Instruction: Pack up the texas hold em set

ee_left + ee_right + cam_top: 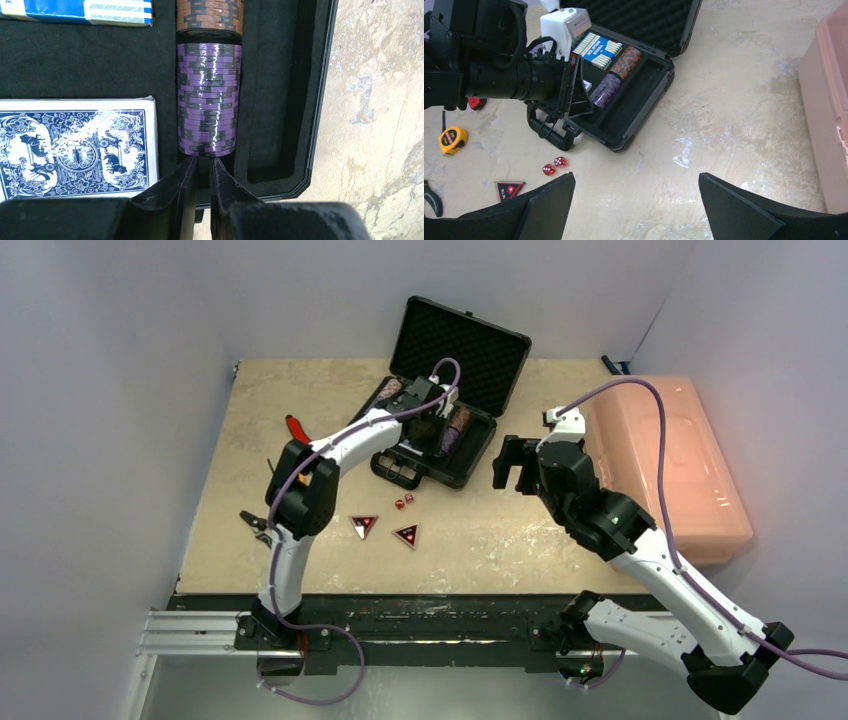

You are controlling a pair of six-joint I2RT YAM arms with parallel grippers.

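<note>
Across the pale stone-patterned table, a pink translucent bin lies along the right edge. The black briefcase sits open toward the far middle, its foam-lined lid raised.

The left gripper reaches down into the case. Its fingers are drawn nearly together with only a thin slit between them and nothing in it, their tips just at the near end of a purple chip stack. The right gripper hovers over bare table between case and bin, fingers spread wide and empty.

Inside the case lie a blue-patterned card deck and a second blue-and-white deck – both left of the chip slot. The purple stack lies on its side there, end to end with an orange-brown stack.

Two triangular buttons rest on the table in front of the case, with two red dice between them and it.
</note>
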